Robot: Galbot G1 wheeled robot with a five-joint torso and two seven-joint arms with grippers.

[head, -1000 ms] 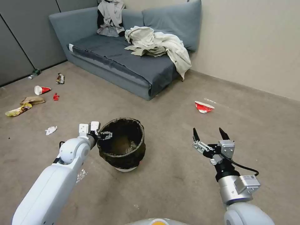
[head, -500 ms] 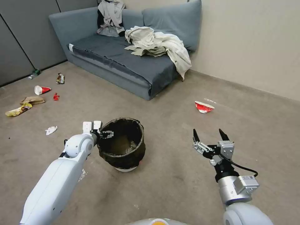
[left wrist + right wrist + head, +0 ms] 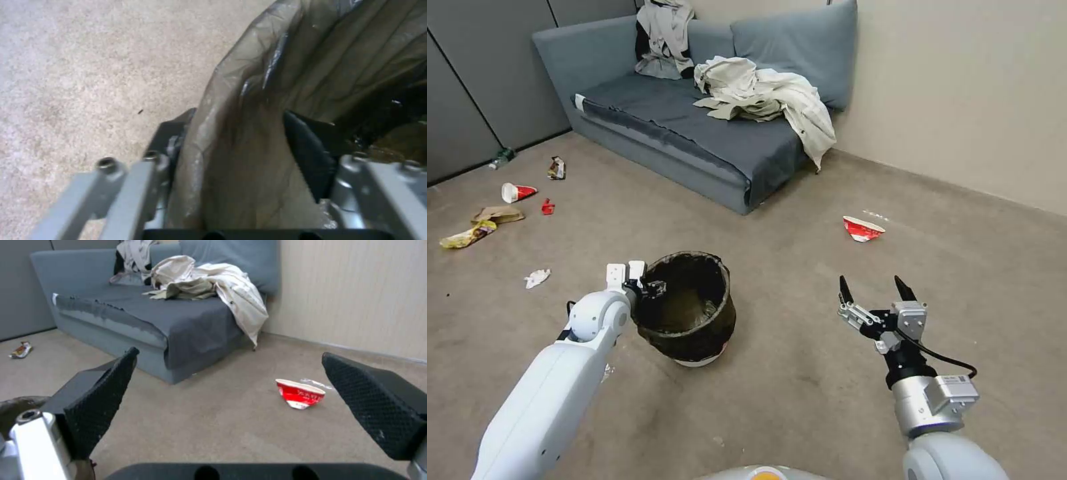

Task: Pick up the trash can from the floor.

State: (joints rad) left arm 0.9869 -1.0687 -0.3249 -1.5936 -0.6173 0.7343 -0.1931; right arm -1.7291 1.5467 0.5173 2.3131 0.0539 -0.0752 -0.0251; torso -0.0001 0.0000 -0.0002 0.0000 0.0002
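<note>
Rim grip not set yet: we are closing our left hand around the trash can [image 3: 690, 307] rim, and it has tipped slightly; right hand [image 3: 874, 290] hovers spread.

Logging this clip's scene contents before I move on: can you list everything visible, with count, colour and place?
trash can: 1, white with dark bag, on the floor centre.
sofa: 1, grey-blue, against the far wall.
garments: 2 piles, beige and grey, on the sofa.
crushed cup: 1, red and white, on the floor right of the sofa.
litter: several pieces, mixed red, brown, yellow, white, on the floor far left.
left gripper: 1, grey with black pads, closing on the trash can's bagged rim, one finger inside.
right gripper: 1, black fingers, open, held above the floor to the right.
</note>
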